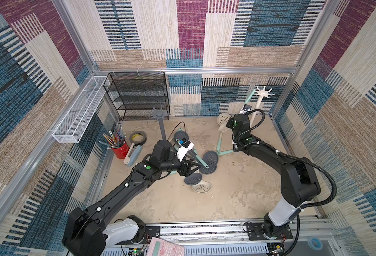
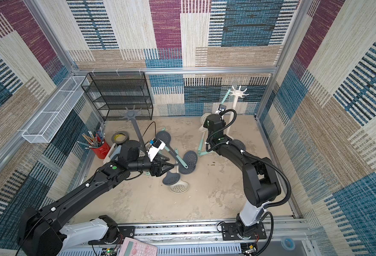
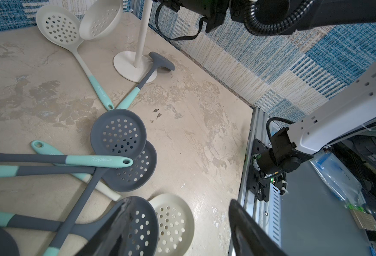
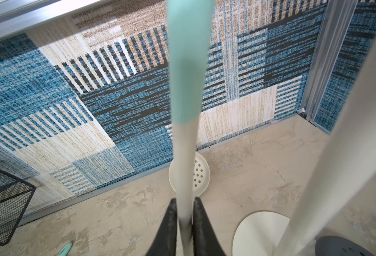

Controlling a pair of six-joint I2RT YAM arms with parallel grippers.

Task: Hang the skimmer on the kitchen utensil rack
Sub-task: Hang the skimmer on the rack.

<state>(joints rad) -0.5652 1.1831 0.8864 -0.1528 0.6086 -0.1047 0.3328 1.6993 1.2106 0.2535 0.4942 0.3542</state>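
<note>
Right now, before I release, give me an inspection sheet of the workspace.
Surface: beige tabletop, mottled stains.
Job's things: white skimmer upright, handle tip at the white rack hooks; hooked or not, cannot tell.
Clutter: loose skimmers piled mid-table; grey rack, pencil cup, tape roll, stapler.
Grippers: right gripper shut on the skimmer's shaft; left gripper open above the pile.
Cables: black hose loops past the rack pole.
Surroundings: carpeted walls, aluminium frame.

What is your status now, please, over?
Right pincer shut on skimmer shaft, left pincer open above pile. Skimmer raised, handle tip near rack head, hooked or not unclear. Grey skimmer lies on rack base.
</note>
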